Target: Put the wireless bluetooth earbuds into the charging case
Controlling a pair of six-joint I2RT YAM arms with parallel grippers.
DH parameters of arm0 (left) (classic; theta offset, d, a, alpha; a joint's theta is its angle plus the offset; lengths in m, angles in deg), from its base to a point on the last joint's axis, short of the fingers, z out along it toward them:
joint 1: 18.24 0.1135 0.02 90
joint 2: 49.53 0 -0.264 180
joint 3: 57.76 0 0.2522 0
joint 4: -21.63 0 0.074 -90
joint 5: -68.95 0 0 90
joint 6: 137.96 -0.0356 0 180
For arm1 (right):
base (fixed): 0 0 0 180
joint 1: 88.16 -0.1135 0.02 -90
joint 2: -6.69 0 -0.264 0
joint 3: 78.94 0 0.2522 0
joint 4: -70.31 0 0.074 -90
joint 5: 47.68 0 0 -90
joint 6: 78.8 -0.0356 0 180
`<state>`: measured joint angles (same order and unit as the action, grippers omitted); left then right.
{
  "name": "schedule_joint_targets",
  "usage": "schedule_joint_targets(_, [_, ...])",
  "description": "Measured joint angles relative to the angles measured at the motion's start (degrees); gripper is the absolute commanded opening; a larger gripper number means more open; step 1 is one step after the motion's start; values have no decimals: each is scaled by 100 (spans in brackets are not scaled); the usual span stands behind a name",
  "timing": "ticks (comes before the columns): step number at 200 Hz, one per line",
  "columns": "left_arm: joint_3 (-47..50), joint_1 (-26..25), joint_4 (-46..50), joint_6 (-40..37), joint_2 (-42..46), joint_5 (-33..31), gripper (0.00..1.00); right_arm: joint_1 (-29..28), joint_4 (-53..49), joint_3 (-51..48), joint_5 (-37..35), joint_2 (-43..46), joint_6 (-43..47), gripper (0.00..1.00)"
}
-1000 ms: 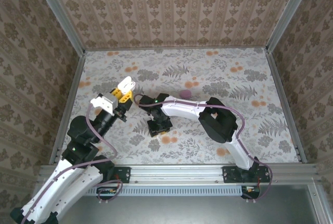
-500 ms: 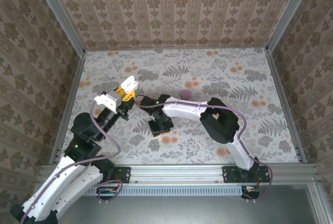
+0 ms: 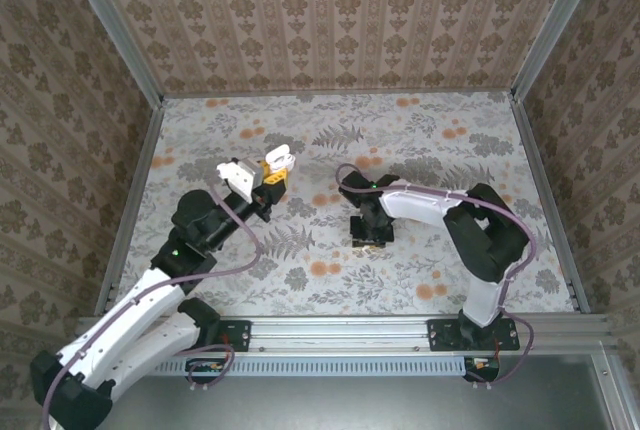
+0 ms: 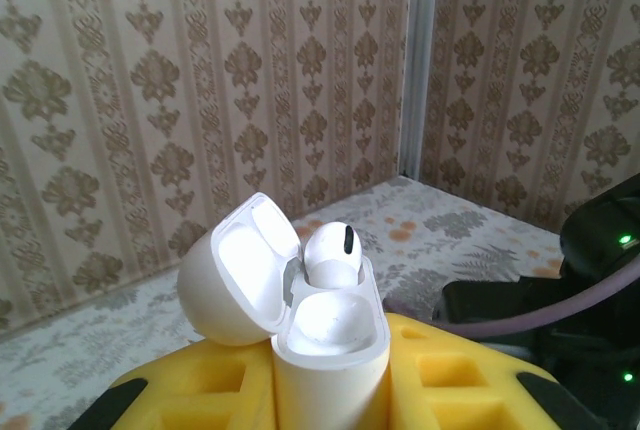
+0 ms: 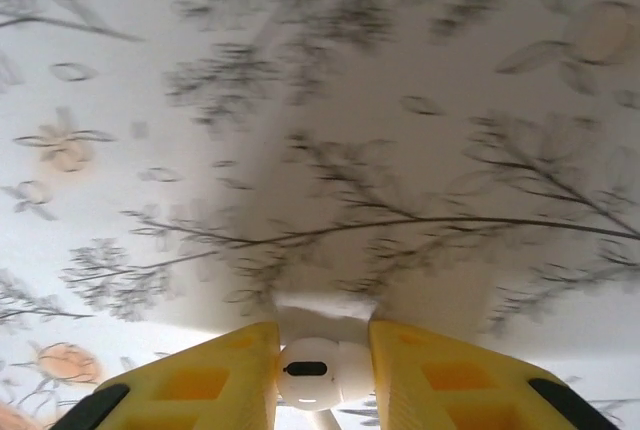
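The white charging case [image 4: 330,350] stands upright between the yellow fingers of my left gripper [image 4: 330,375], which is shut on it. Its lid [image 4: 232,275] is flipped open to the left. One earbud [image 4: 332,250] sits in the far socket and the near socket is empty. From above, the case [image 3: 280,158] is held over the table left of centre by the left gripper [image 3: 268,176]. My right gripper [image 5: 322,355] is shut on the other earbud [image 5: 315,375], pinched between its yellow fingers just above the floral table. In the top view, the right gripper [image 3: 370,238] points down near the table's middle.
The floral tablecloth [image 3: 430,140] is bounded by wallpapered walls and metal corner posts [image 3: 535,45]. The right arm's black link and purple cable [image 4: 520,310] lie close to the right of the case. The right arm's elbow [image 3: 485,235] bends over the right half.
The left arm has carried the open case right and a little farther out. The right gripper has swung right, away from the case, and now grips an earbud.
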<state>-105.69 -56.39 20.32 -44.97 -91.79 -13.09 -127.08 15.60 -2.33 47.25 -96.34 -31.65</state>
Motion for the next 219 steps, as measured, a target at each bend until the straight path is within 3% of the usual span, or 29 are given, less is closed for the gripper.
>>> schedule_joint_targets(123, [-98, -76, -326, 136, -387, 142, 26, -85, -122, 63, -157, -46, 133, 37])
schedule_joint_targets(219, [-98, -83, -354, 138, -420, 129, 27, -101, -186, 85, -286, -24, 214, 28])
